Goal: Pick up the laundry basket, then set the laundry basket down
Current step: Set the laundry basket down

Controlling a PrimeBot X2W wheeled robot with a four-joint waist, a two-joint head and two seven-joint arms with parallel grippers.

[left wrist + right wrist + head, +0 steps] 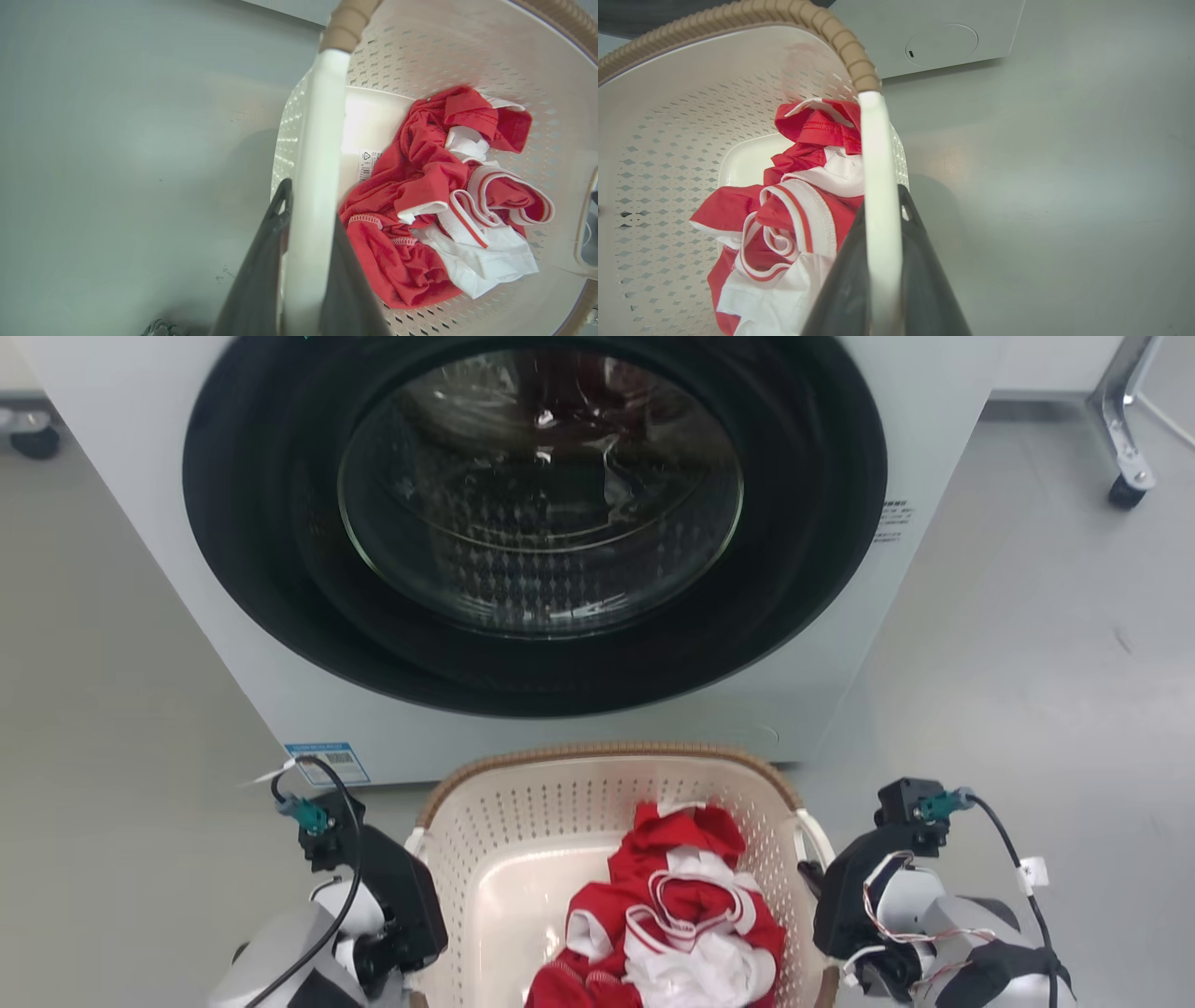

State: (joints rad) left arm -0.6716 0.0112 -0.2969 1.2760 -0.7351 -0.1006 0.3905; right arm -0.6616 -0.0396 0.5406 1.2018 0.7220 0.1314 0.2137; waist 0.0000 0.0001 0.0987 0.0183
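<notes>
The left jaws are closed on the basket's left white handle, with one dark finger lying against each side of it. The right jaws are clamped the same way on the right white handle, so neither pair stands open. The laundry basket is held between the two arms, just in front of the washing machine. Whether its base is clear of the floor cannot be told.

Each handle is a smooth, narrow bar pinched from the sides only, so a slide through the jaws is judged the main risk, above all if one arm is raised or lowered faster than the other. Uneven motion would also tip the basket. The red and white garments are heaped toward the right and near part of the floor of the basket, so the right side is likely loaded a little more. The far brown rim lies close to the machine's front panel and could be knocked against it if the basket is swung forward. A loose black cable hangs by the left wrist and might be caught.

In the head view both wrists are turned inward toward the basket, left at the lower left and right at the lower right. The pale forearms rise from the bottom corners, and the fingers are pointed downward along the handles.
</notes>
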